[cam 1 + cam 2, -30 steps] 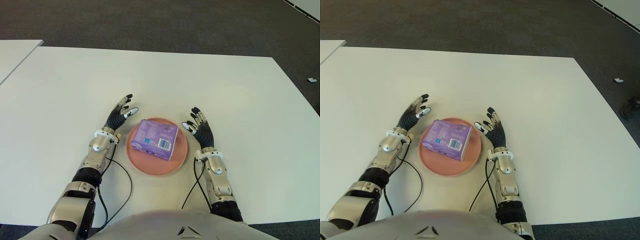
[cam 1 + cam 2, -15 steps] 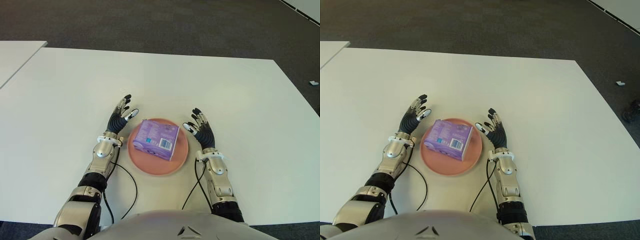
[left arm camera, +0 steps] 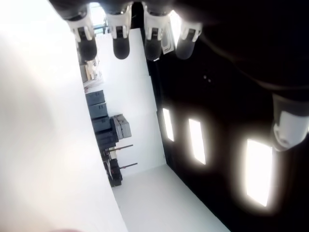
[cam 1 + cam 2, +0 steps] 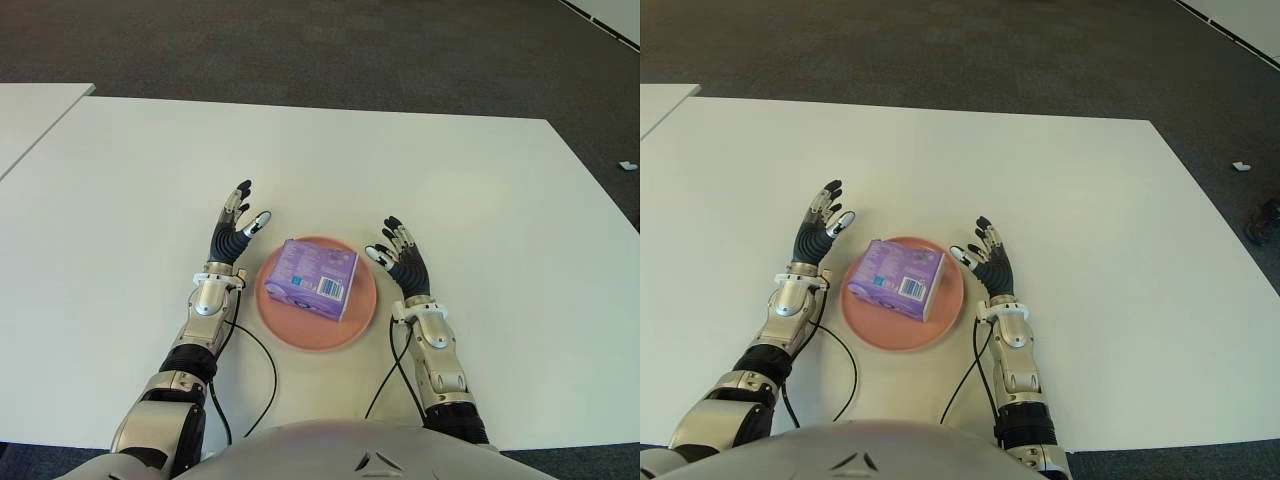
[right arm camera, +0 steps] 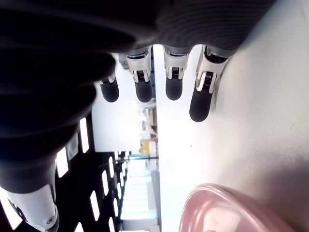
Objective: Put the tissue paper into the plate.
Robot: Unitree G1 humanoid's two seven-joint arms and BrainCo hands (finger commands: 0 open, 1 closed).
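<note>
A purple pack of tissue paper (image 4: 311, 277) lies inside the round pink plate (image 4: 285, 333) near the table's front edge. My left hand (image 4: 232, 229) stands just left of the plate, palm facing the pack, with its fingers (image 3: 120, 43) spread and holding nothing. On the plate's right side my right hand (image 4: 398, 256) mirrors it, its fingers (image 5: 173, 82) straight and apart. Neither hand touches the pack. A bit of the plate's rim (image 5: 227, 208) shows in the right wrist view.
The white table (image 4: 330, 160) stretches far ahead and to both sides. A second white table (image 4: 25, 105) shows at the far left. Dark carpet lies beyond, with a small white object (image 4: 625, 163) on it at the right. Black cables (image 4: 240, 390) run from both wrists.
My left hand has drawn a little away from the plate and turned more upright. The right hand, the pack and the plate have stayed where they were.
</note>
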